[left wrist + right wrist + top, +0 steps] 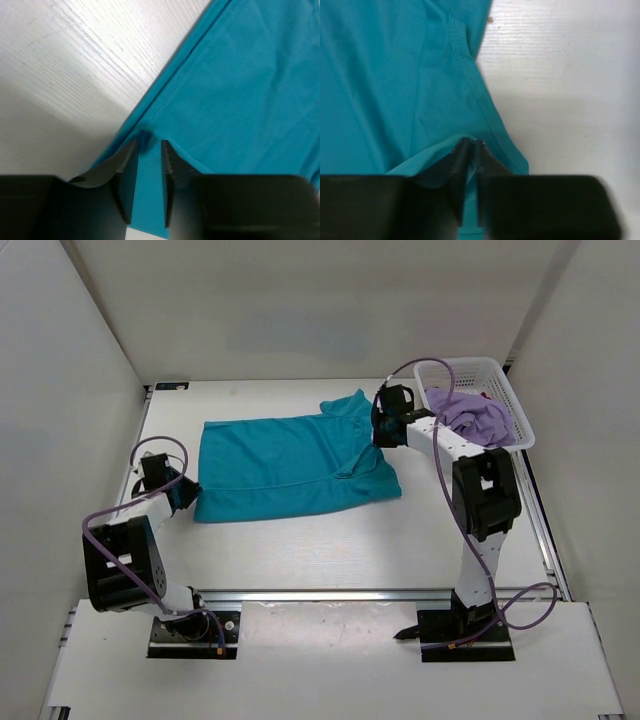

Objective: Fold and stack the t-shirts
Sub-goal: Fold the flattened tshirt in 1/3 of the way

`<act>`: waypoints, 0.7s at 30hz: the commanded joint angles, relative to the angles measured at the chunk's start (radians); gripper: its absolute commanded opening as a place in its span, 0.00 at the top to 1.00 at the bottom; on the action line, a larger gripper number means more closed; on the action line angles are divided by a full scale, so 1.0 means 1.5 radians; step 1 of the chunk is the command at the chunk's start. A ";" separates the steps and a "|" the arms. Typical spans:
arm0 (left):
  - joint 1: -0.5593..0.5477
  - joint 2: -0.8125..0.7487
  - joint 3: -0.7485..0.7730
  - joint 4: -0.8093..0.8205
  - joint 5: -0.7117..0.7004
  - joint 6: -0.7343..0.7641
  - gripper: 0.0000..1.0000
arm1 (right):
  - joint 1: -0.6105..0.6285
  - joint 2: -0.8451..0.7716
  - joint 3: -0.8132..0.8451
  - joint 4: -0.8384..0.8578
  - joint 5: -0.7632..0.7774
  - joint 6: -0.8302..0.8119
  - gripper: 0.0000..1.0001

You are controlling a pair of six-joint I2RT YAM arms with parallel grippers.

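White tabletop [300, 550], walled on three sides. I note the teal t-shirt [290, 465] partly folded over mid-table. Left gripper [148, 145] is letting go at its left edge; right gripper [471, 144] is letting go at its far-right edge. Lavender t-shirt [470, 418] lies bunched in the white mesh basket [512, 400], far right.

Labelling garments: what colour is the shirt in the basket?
Lavender shirt in the white mesh basket; top external view shows it best.

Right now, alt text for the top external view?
A teal t-shirt lies partly folded over on the white table, the left gripper at its left edge and the right gripper at its far-right edge. A lavender t-shirt sits bunched in a white mesh basket at the table's far right.
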 commanded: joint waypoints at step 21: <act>-0.039 -0.192 -0.142 -0.019 0.064 0.020 0.51 | -0.114 -0.375 -0.563 0.270 -0.127 0.163 0.57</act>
